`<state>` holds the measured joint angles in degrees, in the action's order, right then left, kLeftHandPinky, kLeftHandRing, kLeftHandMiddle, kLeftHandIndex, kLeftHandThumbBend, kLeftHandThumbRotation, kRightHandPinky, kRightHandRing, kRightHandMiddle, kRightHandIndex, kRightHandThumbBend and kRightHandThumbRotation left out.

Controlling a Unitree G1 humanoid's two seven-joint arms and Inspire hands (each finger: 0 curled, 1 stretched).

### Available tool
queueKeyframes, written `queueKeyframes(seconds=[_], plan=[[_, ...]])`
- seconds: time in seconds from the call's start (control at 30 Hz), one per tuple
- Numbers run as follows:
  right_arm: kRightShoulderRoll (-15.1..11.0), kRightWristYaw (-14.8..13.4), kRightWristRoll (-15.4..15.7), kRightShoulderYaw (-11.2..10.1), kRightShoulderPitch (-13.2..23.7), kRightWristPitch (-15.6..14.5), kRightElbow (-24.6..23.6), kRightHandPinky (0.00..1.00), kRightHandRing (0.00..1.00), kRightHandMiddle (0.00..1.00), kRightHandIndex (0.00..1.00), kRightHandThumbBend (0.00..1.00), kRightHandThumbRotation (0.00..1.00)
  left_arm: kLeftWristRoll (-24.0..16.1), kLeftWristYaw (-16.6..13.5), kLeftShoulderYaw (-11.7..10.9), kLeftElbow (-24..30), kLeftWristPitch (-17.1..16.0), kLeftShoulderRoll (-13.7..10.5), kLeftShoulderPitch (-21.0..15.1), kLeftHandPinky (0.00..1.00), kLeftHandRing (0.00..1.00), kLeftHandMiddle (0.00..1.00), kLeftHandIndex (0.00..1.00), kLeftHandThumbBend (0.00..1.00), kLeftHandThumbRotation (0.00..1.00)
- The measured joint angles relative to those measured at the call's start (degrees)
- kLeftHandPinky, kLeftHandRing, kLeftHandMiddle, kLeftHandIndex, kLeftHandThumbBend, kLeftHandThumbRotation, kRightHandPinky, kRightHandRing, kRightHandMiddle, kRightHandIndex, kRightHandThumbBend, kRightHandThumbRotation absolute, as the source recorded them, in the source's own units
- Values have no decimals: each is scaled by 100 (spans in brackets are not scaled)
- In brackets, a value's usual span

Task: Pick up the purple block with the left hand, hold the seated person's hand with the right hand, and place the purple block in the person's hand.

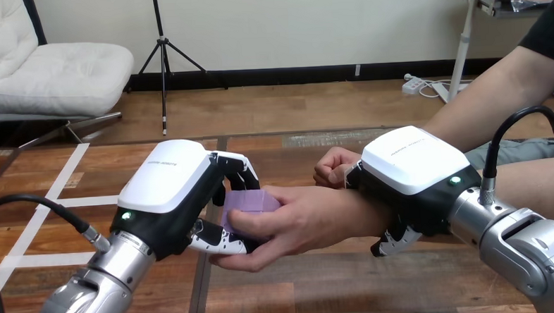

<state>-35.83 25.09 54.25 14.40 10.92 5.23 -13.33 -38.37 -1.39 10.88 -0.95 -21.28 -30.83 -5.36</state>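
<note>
Purple block (251, 200) hangs over the wooden worktop (301, 282) at centre left of the frame; the right hand (415, 164) is clamped round the person's wrist (367, 212), the left hand (166, 186) curls its fingers (238, 174) on the block, which the person's hand (298, 219) also grips

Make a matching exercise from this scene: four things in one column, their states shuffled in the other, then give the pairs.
1. purple block
2. left hand
3. right hand
4. person's far hand

A. curled into a fist behind the right hand
B. fingers curled round the person's wrist
C. touched by robot fingers and the person's open hand
D. fingers and thumb curled round the purple block

Pairs: 1-C, 2-D, 3-B, 4-A
</note>
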Motion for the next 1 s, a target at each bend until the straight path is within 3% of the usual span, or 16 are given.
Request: queueKeyframes(seconds=[0.23, 0.43, 0.63, 0.87, 1.0], plan=[[5, 0, 46, 4, 0, -4, 0, 45, 53, 59, 62, 78, 0, -28, 15, 0, 0, 0, 1, 1, 36, 42, 46, 47, 64, 0], [5, 11, 115, 39, 0, -8, -17, 56, 63, 67, 66, 78, 2, -132, 27, 0, 18, 24, -3, 0, 37, 45, 50, 51, 66, 0], [5, 16, 251, 110, 0, -3, -28, 63, 70, 73, 70, 80, 6, -394, 239, 3, 170, 185, -17, 0, 50, 62, 67, 67, 73, 2], [-7, -8, 321, 145, 0, 73, -24, 68, 74, 77, 75, 81, 9, -529, 515, 5, 265, 281, -53, 0, 70, 79, 85, 84, 77, 15], [-13, -45, 319, 144, -1, 109, -15, 69, 75, 78, 77, 82, 9, -579, 577, 10, 264, 273, -88, 0, 78, 85, 89, 88, 78, 22]])
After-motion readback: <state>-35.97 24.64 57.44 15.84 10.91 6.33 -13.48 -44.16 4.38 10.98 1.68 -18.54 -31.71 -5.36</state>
